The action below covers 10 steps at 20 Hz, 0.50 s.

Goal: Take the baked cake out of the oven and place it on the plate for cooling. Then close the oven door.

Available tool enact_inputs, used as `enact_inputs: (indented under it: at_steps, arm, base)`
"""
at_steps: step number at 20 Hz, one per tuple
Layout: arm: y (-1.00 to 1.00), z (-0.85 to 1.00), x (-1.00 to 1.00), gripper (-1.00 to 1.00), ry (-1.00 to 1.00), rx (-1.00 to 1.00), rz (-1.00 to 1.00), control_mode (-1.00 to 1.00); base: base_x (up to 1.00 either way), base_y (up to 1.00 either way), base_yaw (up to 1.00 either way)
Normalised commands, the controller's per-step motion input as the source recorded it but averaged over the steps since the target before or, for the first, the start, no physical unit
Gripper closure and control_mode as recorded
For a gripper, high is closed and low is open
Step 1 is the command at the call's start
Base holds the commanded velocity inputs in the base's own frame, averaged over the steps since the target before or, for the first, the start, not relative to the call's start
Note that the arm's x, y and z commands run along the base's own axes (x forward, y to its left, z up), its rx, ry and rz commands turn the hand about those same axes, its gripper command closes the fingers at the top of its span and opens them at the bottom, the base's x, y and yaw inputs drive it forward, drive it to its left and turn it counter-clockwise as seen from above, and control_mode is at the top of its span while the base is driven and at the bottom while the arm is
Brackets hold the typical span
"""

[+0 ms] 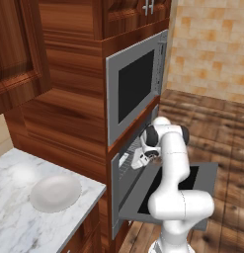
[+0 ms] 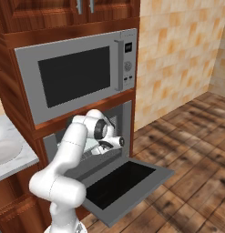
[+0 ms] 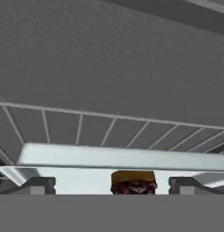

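The oven (image 1: 124,185) stands open, its door (image 1: 179,190) dropped flat with the dark window facing up. My arm reaches into the cavity, and the gripper (image 1: 126,160) is just inside the opening. In the hand view the baked cake (image 3: 133,182), brown with reddish specks, sits on a pale baking tray (image 3: 118,157) close in front of the hand. The gripper (image 3: 112,186) is open, one fingertip on each side of the cake with a gap to it on both sides. The white plate (image 1: 55,192) lies on the marble counter (image 1: 15,222) to the oven's left.
A large grey microwave (image 1: 136,89) with a dark window sits right above the oven. A wire rack (image 3: 109,127) spans the cavity behind the tray. The lowered door (image 2: 125,182) juts out over the wooden floor (image 2: 191,150). Wooden cabinets surround the oven.
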Motion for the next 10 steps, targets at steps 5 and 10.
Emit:
enact_inputs:
  at_steps: [5,10]
  arm:
    - [0.14,-0.61,0.10,-1.00,0.04,0.01,-0.11,-1.00]
    - [0.30,-0.77,0.14,-1.00,0.00,0.00,-0.11,-1.00]
  base:
    - [0.00,0.00,0.00]
    - [0.00,0.00,0.00]
